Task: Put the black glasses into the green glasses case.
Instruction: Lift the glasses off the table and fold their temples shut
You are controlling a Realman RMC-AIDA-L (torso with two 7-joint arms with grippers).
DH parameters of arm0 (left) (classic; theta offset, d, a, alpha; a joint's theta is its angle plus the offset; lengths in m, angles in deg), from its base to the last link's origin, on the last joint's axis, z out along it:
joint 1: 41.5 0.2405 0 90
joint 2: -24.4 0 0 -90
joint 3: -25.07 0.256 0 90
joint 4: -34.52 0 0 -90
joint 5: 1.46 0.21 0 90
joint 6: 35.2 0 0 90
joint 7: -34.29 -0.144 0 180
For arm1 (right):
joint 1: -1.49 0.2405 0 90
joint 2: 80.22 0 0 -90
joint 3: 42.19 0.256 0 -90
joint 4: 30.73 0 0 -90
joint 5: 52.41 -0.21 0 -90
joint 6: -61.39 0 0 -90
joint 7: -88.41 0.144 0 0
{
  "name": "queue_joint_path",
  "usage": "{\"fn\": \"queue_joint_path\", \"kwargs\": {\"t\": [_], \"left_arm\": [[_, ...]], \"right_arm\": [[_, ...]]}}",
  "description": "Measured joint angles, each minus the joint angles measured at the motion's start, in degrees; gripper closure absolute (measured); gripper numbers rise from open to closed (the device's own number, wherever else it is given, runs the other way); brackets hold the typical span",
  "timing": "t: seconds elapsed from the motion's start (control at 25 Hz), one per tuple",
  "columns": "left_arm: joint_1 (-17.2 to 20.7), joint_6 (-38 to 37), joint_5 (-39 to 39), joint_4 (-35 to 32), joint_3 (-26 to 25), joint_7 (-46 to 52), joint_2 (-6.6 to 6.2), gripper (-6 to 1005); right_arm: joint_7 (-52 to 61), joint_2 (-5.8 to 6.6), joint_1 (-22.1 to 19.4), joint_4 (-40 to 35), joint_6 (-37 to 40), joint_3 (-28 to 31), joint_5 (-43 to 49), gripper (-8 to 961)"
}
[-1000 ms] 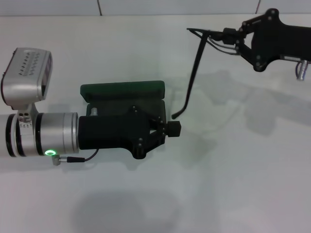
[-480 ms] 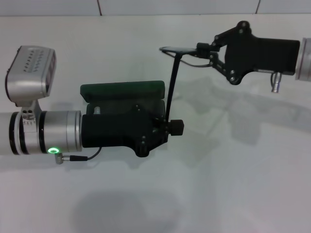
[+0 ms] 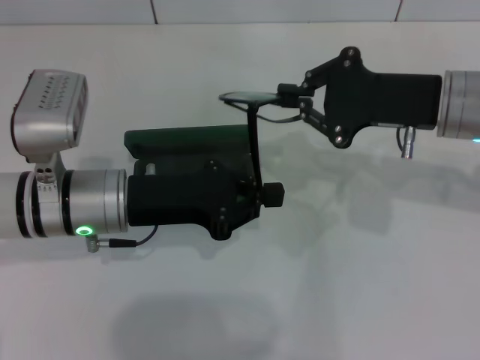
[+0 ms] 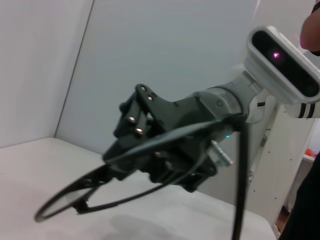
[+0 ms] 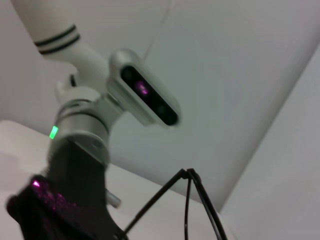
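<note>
The green glasses case [image 3: 187, 138] lies open on the white table, its lid standing at the far side. My left gripper [image 3: 273, 193] is held well above the case's base and hides most of it. My right gripper [image 3: 288, 94] is shut on the black glasses [image 3: 244, 97] and holds them in the air above the case's right end. One long temple arm [image 3: 254, 154] hangs down to just beside the left gripper's tip. The left wrist view shows the right gripper and the glasses' lens [image 4: 65, 200]. The right wrist view shows the temple arms [image 5: 187, 200].
The white table [image 3: 337, 285] runs on all sides of the case. A white wall stands at the far edge [image 3: 262, 10]. The left arm's wrist camera [image 3: 49, 112] sits at the far left.
My right gripper has carried the glasses leftward, from well right of the case to above its right end. The hanging temple arm now reaches down by the left gripper. The left arm barely moved.
</note>
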Motion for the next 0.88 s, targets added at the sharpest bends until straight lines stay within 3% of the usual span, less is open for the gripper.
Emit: {"fn": "queue_joint_path", "kwargs": {"t": [0.88], "left_arm": [[-0.72, 0.45, -0.39, -0.02, 0.01, 0.02, 0.05, 1000]], "right_arm": [[4.53, 0.01, -0.78, 2.32, 5.37, -4.76, -6.05, 914]]}}
